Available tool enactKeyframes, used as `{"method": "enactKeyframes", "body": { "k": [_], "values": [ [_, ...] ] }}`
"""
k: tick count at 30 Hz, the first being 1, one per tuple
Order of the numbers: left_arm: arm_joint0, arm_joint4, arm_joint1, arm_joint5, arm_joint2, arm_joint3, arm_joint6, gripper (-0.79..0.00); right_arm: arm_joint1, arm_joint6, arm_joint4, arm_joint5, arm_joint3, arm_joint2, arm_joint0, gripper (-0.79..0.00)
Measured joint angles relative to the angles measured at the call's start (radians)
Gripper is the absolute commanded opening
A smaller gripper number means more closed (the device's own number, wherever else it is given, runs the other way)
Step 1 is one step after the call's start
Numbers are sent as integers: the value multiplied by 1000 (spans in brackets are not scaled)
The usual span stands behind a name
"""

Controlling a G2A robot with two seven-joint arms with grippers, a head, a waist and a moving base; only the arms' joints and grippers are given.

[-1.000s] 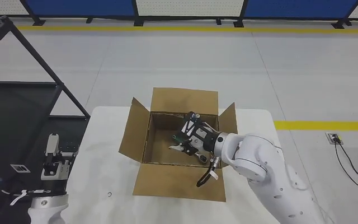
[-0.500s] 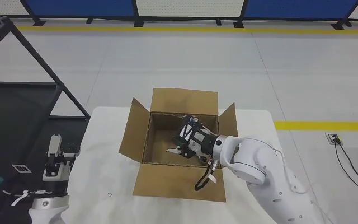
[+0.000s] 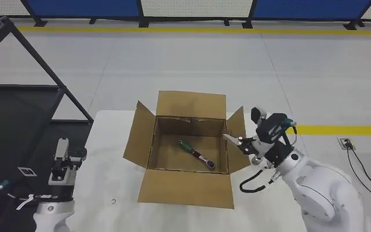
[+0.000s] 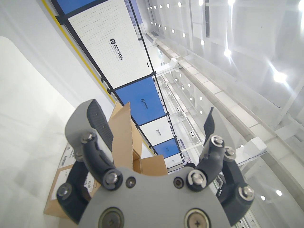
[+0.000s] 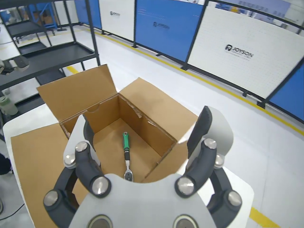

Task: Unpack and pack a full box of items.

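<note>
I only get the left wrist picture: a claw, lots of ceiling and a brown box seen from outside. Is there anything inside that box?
Observer: Yes. The top view shows one ratchet wrench with a green handle lying flat on the floor of the box.
Visitor: Is the other claw holding it?
Observer: No. The right gripper is open and empty, up near a side flap of the box, and the wrench lies apart from it.
Visitor: And where does my claw sit?
Observer: From above, the left gripper is out past the edge of the table, well apart from the box.
</note>
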Motion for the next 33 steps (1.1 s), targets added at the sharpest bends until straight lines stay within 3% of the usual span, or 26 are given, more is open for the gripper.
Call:
{"method": "enactKeyframes", "body": {
  "k": [8,14,21,33],
  "values": [
    [-18,21,1,13,26,3,-8,0,9,-93,42,87,-26,224,-209,0],
    [-24,28,1,18,35,5,-2,0,10,-126,31,153,50,296,-284,0],
    [-33,19,2,28,22,11,15,0,15,-148,45,118,169,338,-324,0],
    [-39,22,3,34,13,11,20,0,15,-137,45,120,173,338,-322,0]
  ]
}}
